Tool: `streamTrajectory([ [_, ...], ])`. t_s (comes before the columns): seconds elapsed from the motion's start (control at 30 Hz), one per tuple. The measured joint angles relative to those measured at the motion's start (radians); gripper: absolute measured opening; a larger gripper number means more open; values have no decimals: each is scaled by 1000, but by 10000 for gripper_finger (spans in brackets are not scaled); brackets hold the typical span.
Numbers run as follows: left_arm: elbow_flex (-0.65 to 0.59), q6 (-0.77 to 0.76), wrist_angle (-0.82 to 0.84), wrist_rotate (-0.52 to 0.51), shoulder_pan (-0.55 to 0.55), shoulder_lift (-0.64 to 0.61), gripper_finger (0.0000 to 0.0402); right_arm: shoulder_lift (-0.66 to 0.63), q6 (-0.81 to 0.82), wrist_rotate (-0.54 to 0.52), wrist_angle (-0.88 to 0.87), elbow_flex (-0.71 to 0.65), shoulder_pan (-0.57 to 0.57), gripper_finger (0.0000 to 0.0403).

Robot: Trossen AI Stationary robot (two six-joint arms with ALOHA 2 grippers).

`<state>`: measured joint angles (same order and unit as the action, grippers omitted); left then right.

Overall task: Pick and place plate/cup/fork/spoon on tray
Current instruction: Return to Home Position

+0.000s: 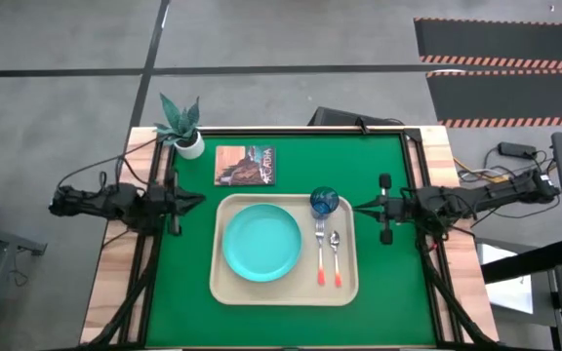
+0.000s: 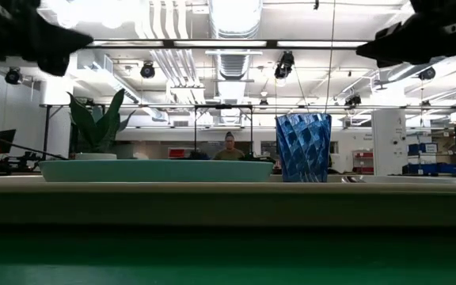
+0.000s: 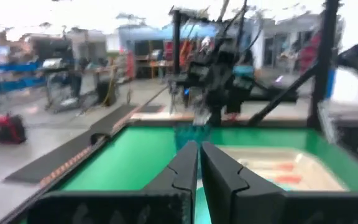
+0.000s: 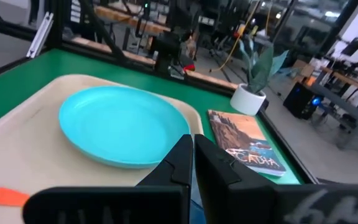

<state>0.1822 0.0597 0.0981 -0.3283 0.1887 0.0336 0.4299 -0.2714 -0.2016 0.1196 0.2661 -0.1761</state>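
Risk looks low to me: plate [image 1: 261, 242], cup [image 1: 324, 202], fork [image 1: 320, 252] and spoon [image 1: 337, 255] all sit on the tray [image 1: 283, 292], left gripper [image 1: 199, 200] and right gripper [image 1: 357, 207] pinched together empty at its sides, though a careless right-arm swing could topple the nearby cup.

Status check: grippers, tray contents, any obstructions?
Left gripper and right gripper shut, empty, off the tray. Plate, cup, fork, spoon on tray. Nothing in the way.

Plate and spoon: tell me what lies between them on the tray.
In the high view, the fork lies between the plate and the spoon.
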Motion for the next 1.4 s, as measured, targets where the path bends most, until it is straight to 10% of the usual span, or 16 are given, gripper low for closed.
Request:
streamTrajectory([
  [0.5,-148,-81,-99,6,-1,10,6,-420,-194,-11,-56,-129,0,9],
  [0.9,-157,-79,-122,-5,-1,31,6,-423,-213,-22,-4,-236,0,9],
  [1.4,-157,-79,-124,-10,-1,43,6,-415,116,-304,-24,-254,0,9],
])
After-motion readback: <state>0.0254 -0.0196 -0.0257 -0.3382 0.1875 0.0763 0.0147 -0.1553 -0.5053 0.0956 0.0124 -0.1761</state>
